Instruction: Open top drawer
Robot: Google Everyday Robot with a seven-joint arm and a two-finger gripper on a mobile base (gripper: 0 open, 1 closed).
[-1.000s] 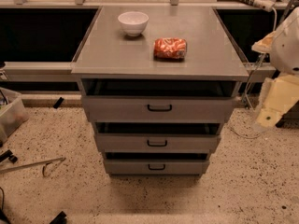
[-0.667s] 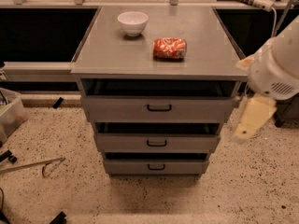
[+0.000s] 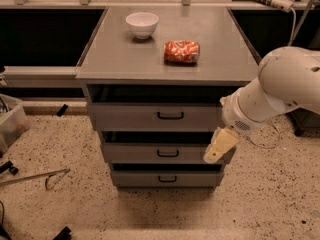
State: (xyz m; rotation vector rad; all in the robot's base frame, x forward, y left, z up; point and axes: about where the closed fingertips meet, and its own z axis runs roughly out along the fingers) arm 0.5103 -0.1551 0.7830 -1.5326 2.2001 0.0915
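Note:
The top drawer (image 3: 150, 117) is a wide grey metal drawer with a small black loop handle (image 3: 170, 116) at its centre, under the cabinet's flat top (image 3: 120, 59). It sits flush with its front closed. My gripper (image 3: 219, 146) hangs from the white arm (image 3: 280, 91) at the cabinet's right side, in front of the middle drawer's right end and below right of the top drawer's handle. It holds nothing.
A white bowl (image 3: 142, 24) and a red crumpled bag (image 3: 182, 51) sit on the cabinet top. Two more grey drawers (image 3: 150, 154) lie below. A plastic bin (image 3: 11, 121) and a metal rod (image 3: 30, 178) lie on the speckled floor at left.
The arm has swung in from the right edge toward the cabinet, bringing the gripper left and down to the front right of the drawers. The drawers have not moved.

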